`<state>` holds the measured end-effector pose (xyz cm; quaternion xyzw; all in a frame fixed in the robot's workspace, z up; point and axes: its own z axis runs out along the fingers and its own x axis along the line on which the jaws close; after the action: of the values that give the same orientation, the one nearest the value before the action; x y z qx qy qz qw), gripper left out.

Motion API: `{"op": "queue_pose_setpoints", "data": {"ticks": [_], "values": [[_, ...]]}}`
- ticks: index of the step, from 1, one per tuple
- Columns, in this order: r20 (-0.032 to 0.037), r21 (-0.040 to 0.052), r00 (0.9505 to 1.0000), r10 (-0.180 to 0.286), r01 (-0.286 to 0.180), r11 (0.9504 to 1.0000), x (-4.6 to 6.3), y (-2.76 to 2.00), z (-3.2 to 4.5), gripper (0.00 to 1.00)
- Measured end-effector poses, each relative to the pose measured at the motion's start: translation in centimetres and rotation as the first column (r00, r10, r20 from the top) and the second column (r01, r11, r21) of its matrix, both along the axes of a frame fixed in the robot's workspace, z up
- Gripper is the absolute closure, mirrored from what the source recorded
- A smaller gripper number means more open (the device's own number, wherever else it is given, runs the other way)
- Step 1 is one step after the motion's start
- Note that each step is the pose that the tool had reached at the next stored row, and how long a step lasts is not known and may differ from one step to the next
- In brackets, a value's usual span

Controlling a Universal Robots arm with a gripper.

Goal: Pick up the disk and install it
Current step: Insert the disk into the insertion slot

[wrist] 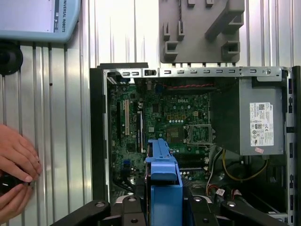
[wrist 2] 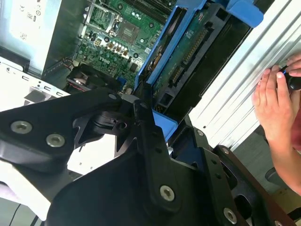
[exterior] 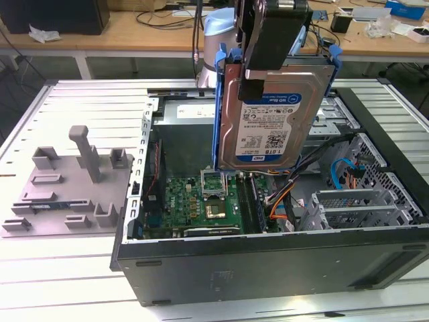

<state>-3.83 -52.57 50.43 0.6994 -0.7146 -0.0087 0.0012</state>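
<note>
The disk point(exterior: 271, 114) is gripped at its upper end by the gripper point(exterior: 258, 79). The jaws are closed on it across the bright blue carrier point(exterior: 218, 114) by which it is framed. The drive is held upright, with its labelled face turned toward the exterior camera. It is suspended over the open computer case point(exterior: 268, 265), above the motherboard point(exterior: 194, 201). Whether its lower edge has passed below the case's rim cannot be told.

In the second wrist view, the circuit-board side of the drive is seen between the gripper's black linkages, and the blue frame is clamped from both sides. In the first wrist view, the carrier is seen edge-on above the board, and a grey power-supply box point(wrist: 261, 122) is mounted in the case well apart from it.

The case is laid on its side on the ribbed metal counter point(exterior: 67, 282). A grey fixture plate point(exterior: 67, 181) is set on the counter just beside the case, toward the exterior view's left. A person's hand point(wrist 2: 273, 101) is rested at the counter's edge, apart from the case.
</note>
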Motion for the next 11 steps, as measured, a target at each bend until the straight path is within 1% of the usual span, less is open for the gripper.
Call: {"op": "queue_pose_setpoints", "data": {"ticks": [3, 5, 6, 10, 11], "values": [[0.0001, 0.0003, 1.0000, 0.000, 0.000, 1.0000, 0.02, 0.00, 0.00, 0.64], [0.0000, 0.0020, 1.0000, 0.000, 0.000, 1.0000, 0.02, 0.01, 0.00, 0.64], [0.0000, 0.0041, 1.0000, 0.000, 0.000, 1.0000, 0.02, -0.01, -0.01, 0.64], [0.0000, 0.0174, 1.0000, 0.000, 0.000, 0.9998, 0.02, -0.06, -0.01, 0.64], [0.0000, 0.0192, 1.0000, 0.000, 0.000, 0.9998, 0.02, -0.08, -0.02, 0.64]]}}
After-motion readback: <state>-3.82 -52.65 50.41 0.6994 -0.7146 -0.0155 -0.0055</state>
